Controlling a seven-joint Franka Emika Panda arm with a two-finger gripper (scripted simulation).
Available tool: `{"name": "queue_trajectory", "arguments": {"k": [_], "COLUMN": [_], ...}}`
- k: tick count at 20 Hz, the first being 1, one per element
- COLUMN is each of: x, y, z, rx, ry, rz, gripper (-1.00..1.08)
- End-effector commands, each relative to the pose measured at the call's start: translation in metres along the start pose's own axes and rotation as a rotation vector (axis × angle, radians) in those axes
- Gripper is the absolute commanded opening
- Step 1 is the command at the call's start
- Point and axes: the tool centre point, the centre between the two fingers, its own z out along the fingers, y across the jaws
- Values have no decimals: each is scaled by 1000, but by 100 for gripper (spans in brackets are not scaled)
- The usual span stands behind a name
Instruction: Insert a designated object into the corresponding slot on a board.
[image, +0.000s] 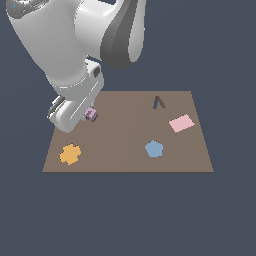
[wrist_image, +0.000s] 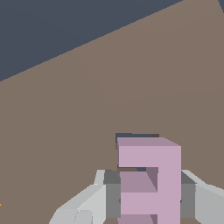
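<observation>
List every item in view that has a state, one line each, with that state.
gripper: shut on the lilac E block, fingers on either side of it.
lilac E block: held in the gripper, over the board's left part in the exterior view.
E-shaped slot: mostly hidden behind the block; only a dark edge shows.
V-shaped recess: empty.
orange cross: flat on the board.
blue pentagon: flat on the board.
pink square: flat on the board.

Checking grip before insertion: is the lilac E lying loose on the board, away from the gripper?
No, the lilac E sits between the gripper fingers in the wrist view.
</observation>
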Motion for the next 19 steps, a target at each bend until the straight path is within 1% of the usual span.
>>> {"name": "queue_trajectory", "arguments": {"k": [1,9,10,19], "x": [0,0,0,0], "y": [0,0,0,0], "z": [0,10,10,10], "rx": [0,1,1,1], "ry": [0,-1,-1,-1], "rz": [8,8,8,8], "gripper": [-100,-100,100,100]}}
